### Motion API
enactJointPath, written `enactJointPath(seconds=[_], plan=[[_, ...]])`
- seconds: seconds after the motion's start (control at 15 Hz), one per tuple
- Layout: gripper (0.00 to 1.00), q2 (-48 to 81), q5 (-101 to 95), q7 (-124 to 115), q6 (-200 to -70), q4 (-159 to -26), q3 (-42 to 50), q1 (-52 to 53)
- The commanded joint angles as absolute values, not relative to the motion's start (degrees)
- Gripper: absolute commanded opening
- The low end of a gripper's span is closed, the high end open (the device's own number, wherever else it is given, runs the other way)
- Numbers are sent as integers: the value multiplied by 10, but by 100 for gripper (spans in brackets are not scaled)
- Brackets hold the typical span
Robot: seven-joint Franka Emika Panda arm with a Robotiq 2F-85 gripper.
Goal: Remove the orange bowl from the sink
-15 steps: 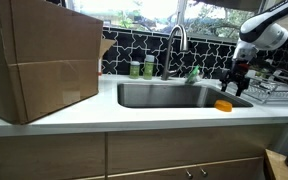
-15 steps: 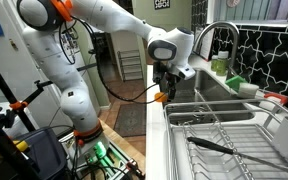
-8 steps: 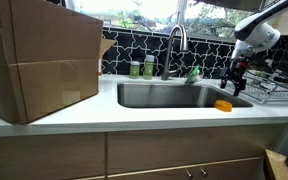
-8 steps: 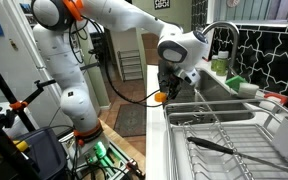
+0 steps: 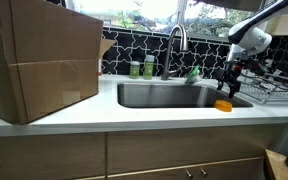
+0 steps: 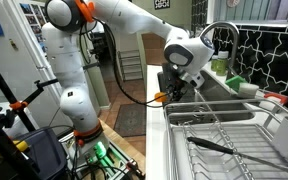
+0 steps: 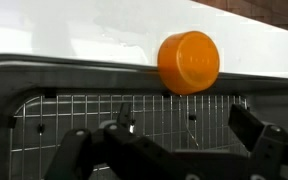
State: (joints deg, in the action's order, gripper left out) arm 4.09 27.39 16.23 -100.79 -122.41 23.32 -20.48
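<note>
The orange bowl (image 5: 223,104) lies on the white countertop (image 5: 134,118) at the front right corner of the sink (image 5: 169,95), partly overhanging the basin. In the wrist view the orange bowl (image 7: 189,62) sits upside down on the white counter, reaching over the steel rim. It also shows as a small orange spot in an exterior view (image 6: 160,97). My gripper (image 5: 230,88) hangs just above and behind the bowl, apart from it. It shows in an exterior view (image 6: 174,96) and in the wrist view (image 7: 184,117), open and empty.
A large cardboard box (image 5: 39,60) stands on the counter beside the sink. A curved faucet (image 5: 176,45) and green bottles (image 5: 142,68) are behind the basin. A wire dish rack (image 6: 224,125) sits on the counter next to the gripper. A wire grid (image 7: 154,115) lies under the jaws.
The gripper has moved slightly nearer the bowl and a little down. The bowl stays where it was on the counter.
</note>
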Motion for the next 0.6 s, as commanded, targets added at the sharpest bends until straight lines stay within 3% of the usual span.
enactJointPath(seconds=[0.0, 0.53], plan=[[100, 72, 264, 263, -984, -1193, 221, -218], [100, 131, 258, 508, -927, -1146, 198, -241]])
